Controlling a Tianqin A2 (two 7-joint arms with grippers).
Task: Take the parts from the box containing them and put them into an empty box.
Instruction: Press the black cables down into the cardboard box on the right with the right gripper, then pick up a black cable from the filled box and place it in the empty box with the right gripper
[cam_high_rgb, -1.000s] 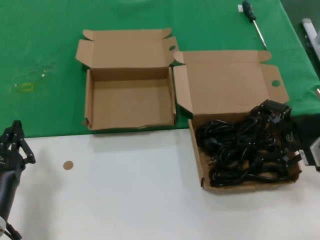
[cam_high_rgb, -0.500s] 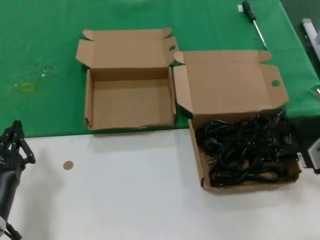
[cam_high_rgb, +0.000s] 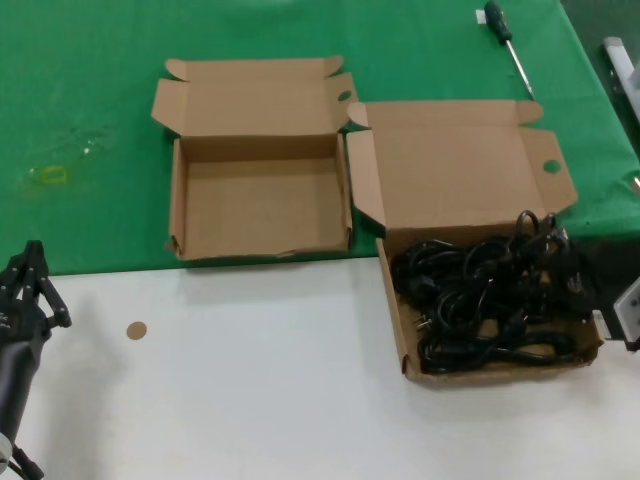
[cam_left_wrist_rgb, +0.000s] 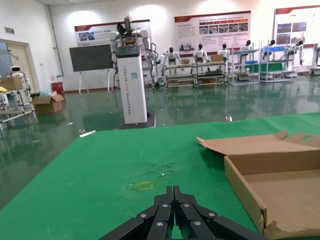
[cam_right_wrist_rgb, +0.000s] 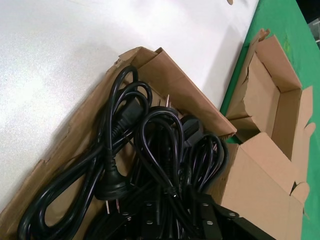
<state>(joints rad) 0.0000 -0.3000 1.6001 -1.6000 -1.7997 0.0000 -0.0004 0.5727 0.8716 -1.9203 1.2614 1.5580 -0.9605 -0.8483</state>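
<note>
Several black power cords (cam_high_rgb: 485, 300) lie tangled in the wide shallow box (cam_high_rgb: 400, 325), whose broad lid (cam_high_rgb: 450, 165) lies open behind. My right gripper (cam_high_rgb: 565, 270) is down in the pile at the box's right side, closing on a bundle of cords (cam_right_wrist_rgb: 150, 150); its fingers (cam_right_wrist_rgb: 147, 217) are buried among them. A cord loop (cam_high_rgb: 525, 222) stands up beside it. The narrower empty box (cam_high_rgb: 260, 205) sits open to the left and shows in the right wrist view (cam_right_wrist_rgb: 282, 100). My left gripper (cam_high_rgb: 25, 290) is shut and empty near the table's left front.
A black-handled screwdriver (cam_high_rgb: 505, 40) lies on the green cloth at the far right. A small brown disc (cam_high_rgb: 136, 330) lies on the white surface. The left wrist view shows the green cloth (cam_left_wrist_rgb: 100, 180) and the empty box's corner (cam_left_wrist_rgb: 250, 200).
My right gripper has dropped from above the box's far right corner into the cord pile and is closing. A cord loop now stands up beside it. The left arm has not moved.
</note>
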